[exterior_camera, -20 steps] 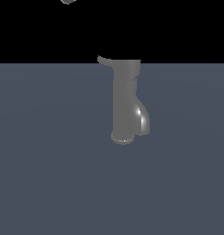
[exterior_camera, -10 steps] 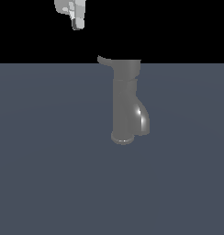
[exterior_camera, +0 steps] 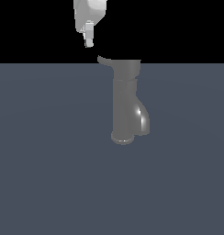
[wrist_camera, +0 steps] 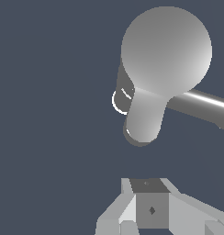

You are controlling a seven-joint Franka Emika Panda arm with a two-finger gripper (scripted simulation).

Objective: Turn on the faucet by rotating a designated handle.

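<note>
Faucet upright at mid-frame, gripper hanging above its handle.

The faucet [exterior_camera: 125, 105] stands on the grey floor [exterior_camera: 45, 174] just right of the exterior view's centre, glossy spout [exterior_camera: 142, 120] curving toward the right. Its handle [exterior_camera: 104, 61] juts left from the top cap. The white gripper [exterior_camera: 89, 40] hangs in the upper part of the frame, clear of the handle; I cannot tell how wide it is set.
</note>
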